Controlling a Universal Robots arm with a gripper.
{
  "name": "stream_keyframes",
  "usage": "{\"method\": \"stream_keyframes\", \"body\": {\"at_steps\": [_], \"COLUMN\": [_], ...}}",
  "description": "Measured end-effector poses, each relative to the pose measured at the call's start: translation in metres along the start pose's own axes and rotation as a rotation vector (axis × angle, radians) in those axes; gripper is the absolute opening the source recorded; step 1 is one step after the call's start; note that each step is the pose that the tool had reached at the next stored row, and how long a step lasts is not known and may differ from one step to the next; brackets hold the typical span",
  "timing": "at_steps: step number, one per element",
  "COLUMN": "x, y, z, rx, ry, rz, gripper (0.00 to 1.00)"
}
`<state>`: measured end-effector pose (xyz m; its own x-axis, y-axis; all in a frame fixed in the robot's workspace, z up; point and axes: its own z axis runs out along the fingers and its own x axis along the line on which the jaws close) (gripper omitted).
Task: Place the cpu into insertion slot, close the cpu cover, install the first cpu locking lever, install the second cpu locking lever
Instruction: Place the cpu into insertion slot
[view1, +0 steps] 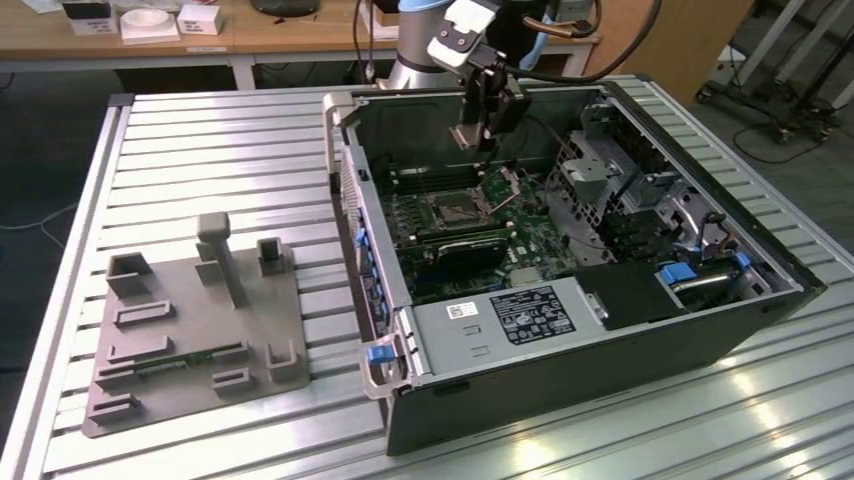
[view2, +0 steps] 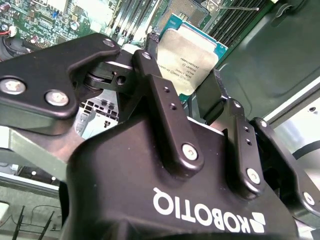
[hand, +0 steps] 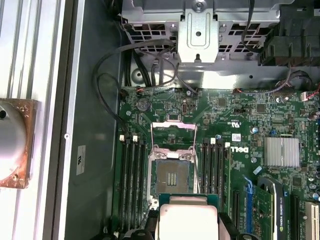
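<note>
fingers (view2: 164, 100): clamped on the cpu (view2: 189, 55)
cpu: near the insertion slot (hand: 172, 176), not touching
cpu cover (hand: 173, 134): swung open beside the insertion slot

Matt silvery metal top on the chip (view2: 186, 52) clamped between the fingers (view2: 167, 107), fingers smooth matt black with shiny metal screw heads (view2: 189, 151), beyond them a glossy green circuit board (hand: 240, 112), thin bare-metal cover (hand: 172, 125), dark socket (hand: 170, 175) with bright metal rim

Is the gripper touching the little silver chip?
Touching. In the second wrist view, the gripper pinches the cpu by two opposite edges.
</note>
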<state>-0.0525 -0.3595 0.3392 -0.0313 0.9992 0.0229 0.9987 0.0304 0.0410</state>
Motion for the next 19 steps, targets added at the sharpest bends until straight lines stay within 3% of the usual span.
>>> {"method": "stream_keyframes", "body": {"at_steps": [8,14,19], "x": [0.0,0.0034,0.0048], "y": [0.0,0.004,0.0046], "z": [0.0023,0.0127,0.0219], "rx": [0.0003,0.0045,0.005], "ry": [0.0001,0.0,-0.0016], "rz": [0.0,0.007,0.05], "gripper": [0.54,0.54,0.54]}}
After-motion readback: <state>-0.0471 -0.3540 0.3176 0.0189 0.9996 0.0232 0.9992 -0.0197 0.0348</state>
